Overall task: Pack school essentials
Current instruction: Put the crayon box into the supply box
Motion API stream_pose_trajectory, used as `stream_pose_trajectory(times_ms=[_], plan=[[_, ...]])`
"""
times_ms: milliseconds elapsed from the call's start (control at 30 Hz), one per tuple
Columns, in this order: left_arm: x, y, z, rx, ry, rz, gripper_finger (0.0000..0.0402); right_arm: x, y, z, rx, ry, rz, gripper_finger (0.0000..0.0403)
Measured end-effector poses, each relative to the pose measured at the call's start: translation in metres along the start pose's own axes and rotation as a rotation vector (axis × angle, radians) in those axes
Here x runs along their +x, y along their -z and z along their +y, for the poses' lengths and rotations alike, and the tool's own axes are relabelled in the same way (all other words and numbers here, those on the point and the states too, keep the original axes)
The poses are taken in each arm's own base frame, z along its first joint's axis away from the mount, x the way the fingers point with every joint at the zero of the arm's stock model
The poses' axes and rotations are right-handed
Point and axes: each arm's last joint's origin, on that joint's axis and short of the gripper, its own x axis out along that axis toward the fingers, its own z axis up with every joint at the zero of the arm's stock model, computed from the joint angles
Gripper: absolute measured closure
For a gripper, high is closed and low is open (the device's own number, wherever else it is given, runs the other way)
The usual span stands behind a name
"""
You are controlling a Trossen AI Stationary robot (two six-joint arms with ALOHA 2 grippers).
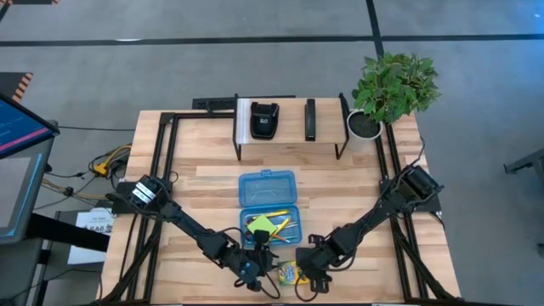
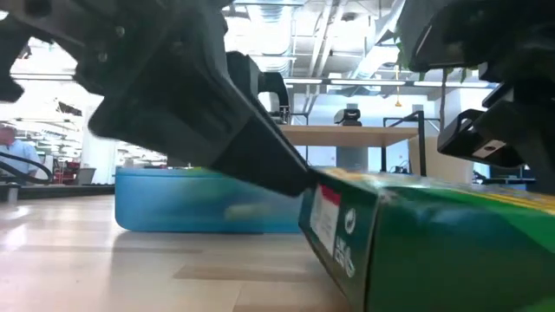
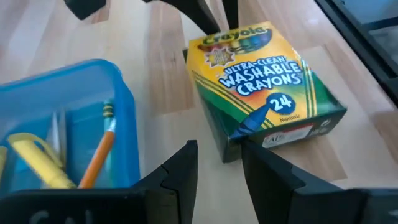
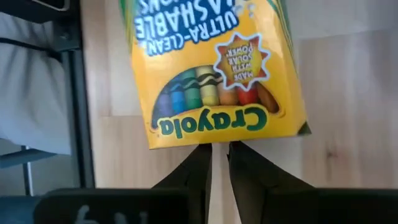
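Observation:
The yellow-green crayon box (image 1: 289, 273) lies flat on the table near its front edge, label up. The open blue case (image 1: 267, 201) stands just beyond it. The case holds an orange pencil (image 3: 99, 155), a yellow item (image 3: 34, 162) and a green sticky-note pad (image 1: 261, 223). My left gripper (image 3: 217, 149) is open at the box's bottom corner (image 3: 229, 149), next to the case. My right gripper (image 4: 219, 149) has its fingers almost together at the box's top end. Scissors are in the case too; no eraser is in view. My left gripper straddles the box's bottom corner, slanting down from the table's left; one finger (image 3: 255, 152) stands close against the bottom end face, and whether it touches I cannot tell. My right gripper meets the edge of the box's top end (image 4: 214, 142), below the brand name, with its nearly shut fingertips. It slants down from the table's right. The box stays flat on the table.
A dark metal rack (image 1: 289, 127) with black devices stands at the back of the table. A potted plant (image 1: 391, 85) stands at the back right. The table's front edge lies close behind both grippers. Bare wood lies to the left and right of the case.

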Motion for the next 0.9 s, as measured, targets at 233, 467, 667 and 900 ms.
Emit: stream_pose_trajectory(times_ms=[233,467,667,900], plan=[[-0.019,-0.013,-0.002,0.004,0.021,-0.021,0.0288,-0.012,0.002,0.0,0.006,0.01,0.025,0.0326],[-0.045,-0.022,0.003,0.048,0.044,-0.067,0.0288,-0.041,-0.003,0.001,0.021,-0.001,-0.013,0.0326],[-0.068,-0.014,0.015,0.008,0.063,-0.155,0.0288,-0.05,-0.014,0.002,0.007,-0.042,-0.105,0.0318],[-0.096,-0.001,0.03,-0.068,0.101,-0.339,0.0288,-0.052,-0.025,0.007,-0.069,-0.107,-0.203,0.0254]])
